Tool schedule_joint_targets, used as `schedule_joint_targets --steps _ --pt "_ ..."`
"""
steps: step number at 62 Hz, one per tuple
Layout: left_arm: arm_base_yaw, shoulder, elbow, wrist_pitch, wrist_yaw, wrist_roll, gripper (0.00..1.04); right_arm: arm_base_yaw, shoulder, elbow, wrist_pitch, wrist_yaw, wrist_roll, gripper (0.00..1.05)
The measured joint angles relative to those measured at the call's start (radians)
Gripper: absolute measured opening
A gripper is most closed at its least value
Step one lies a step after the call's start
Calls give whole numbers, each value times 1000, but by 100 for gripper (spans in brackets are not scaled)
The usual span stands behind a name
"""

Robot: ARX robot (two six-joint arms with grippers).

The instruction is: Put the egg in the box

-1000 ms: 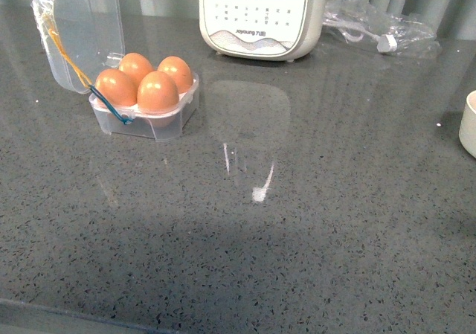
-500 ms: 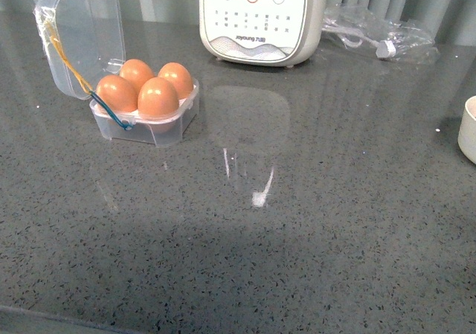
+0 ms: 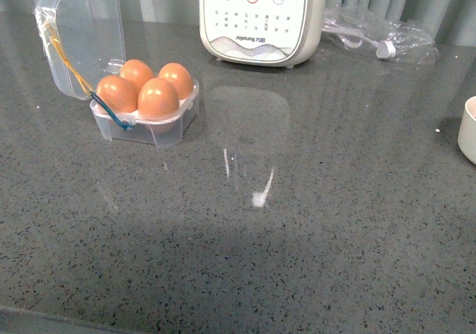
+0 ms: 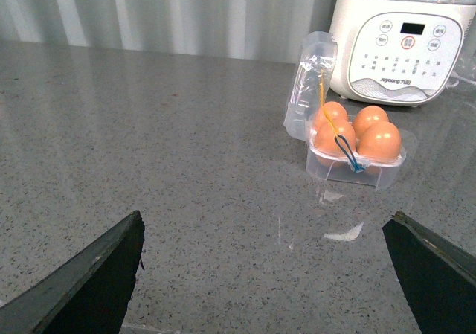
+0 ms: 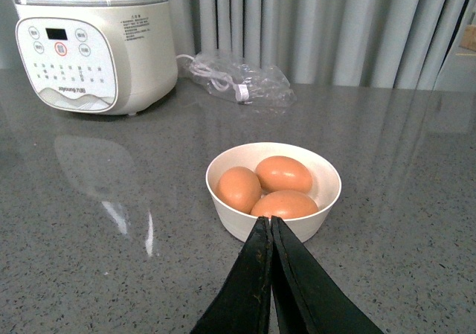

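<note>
The box [image 3: 160, 132] is a small clear case standing at the table's left with its hinged lid [image 3: 85, 33] open and upright. Several orange-brown eggs [image 3: 158, 98] fill its slots, and I cannot tell the task's egg from the others. In the left wrist view the box [image 4: 372, 174] lies well ahead of my left gripper [image 4: 264, 274], which is open and empty over bare table. My right gripper [image 5: 270, 221] is shut and empty, its tips just short of a white bowl [image 5: 327, 174] that holds three more eggs [image 5: 283, 173]. Neither arm shows in the front view.
A large white appliance [image 3: 260, 14] stands at the back centre. A crumpled plastic bag with a cable [image 3: 379, 33] lies to its right. The white bowl's edge [image 3: 468, 129] shows at the far right. Grey curtains hang behind the table.
The whole front view has shifted slightly. The box, its lid and the eggs stand as before.
</note>
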Motion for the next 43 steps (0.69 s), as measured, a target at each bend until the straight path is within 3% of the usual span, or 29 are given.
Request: schedule_joint_targets --steps 37,43 --pt "0 0 0 0 0 0 98 0 -178 0 -175 0 0 3" --pt "0 0 0 0 0 0 98 0 -303 0 -336 0 -1 3"
